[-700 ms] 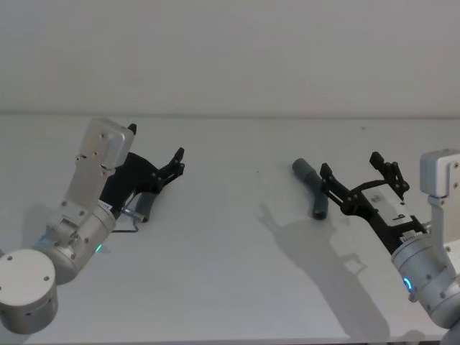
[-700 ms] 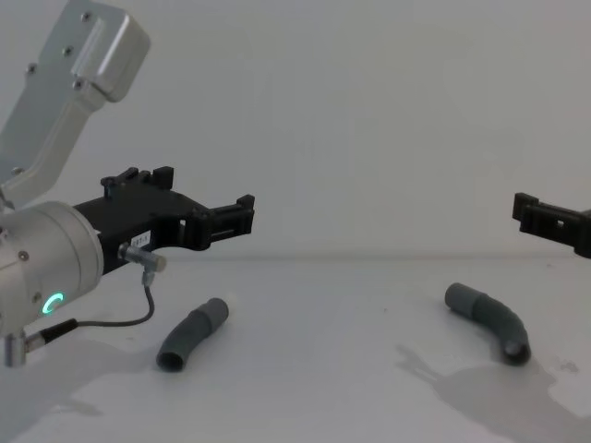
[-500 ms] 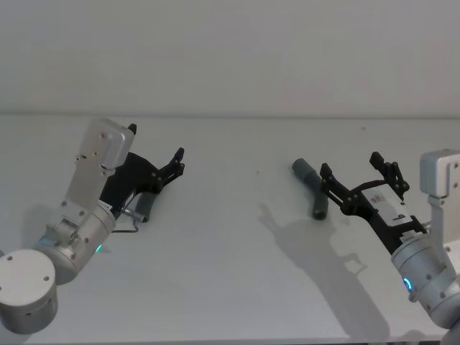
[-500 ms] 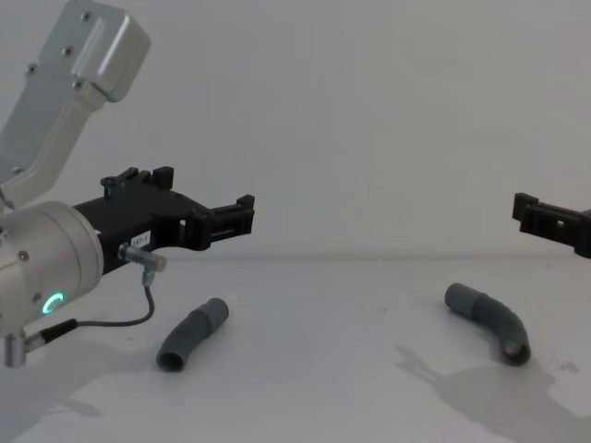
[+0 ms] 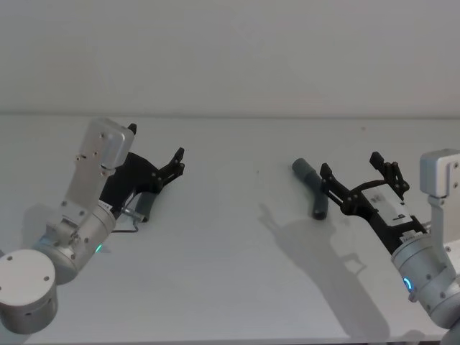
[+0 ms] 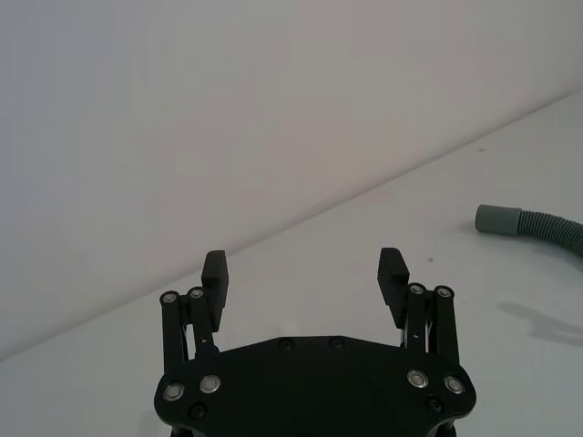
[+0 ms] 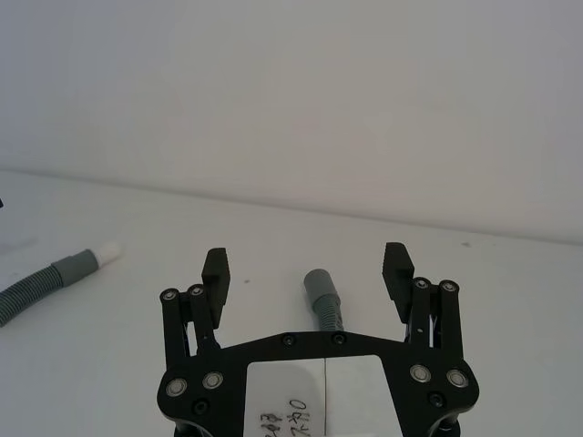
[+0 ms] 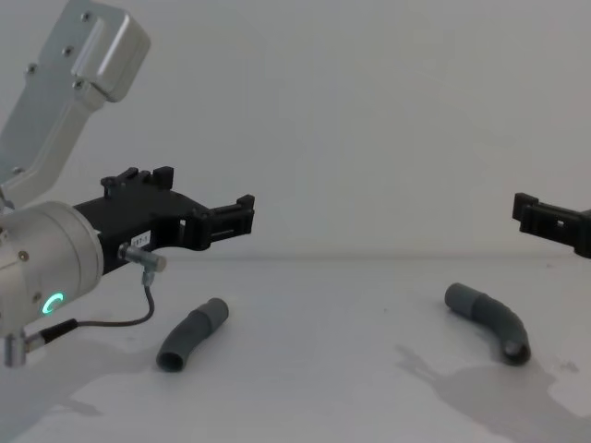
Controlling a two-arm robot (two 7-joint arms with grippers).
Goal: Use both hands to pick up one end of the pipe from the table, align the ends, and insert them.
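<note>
Nothing has shifted since a moment ago; both arms hang where they were. On one side the left gripper (image 5: pixel 155 142) is spread wide and empty, raised above the table (image 5: pixel 230 280), with the whitish-tipped pipe piece (image 8: pixel 192 334) lying on the surface beneath it. Across from it the right gripper (image 7: pixel 306 264) is just as wide and empty. The collared pipe piece (image 5: pixel 311 187) lies just ahead of it, its collar (image 7: pixel 319 280) showing between the fingers in the right wrist view. Two grippers, two pipe pieces, the pieces well apart.

My white table (image 5: pixel 237 287) carries two things, well apart: the left pipe piece (image 8: pixel 189 334) and the right pipe piece (image 8: pixel 488 320) — both dark grey, bent, lying flat.
</note>
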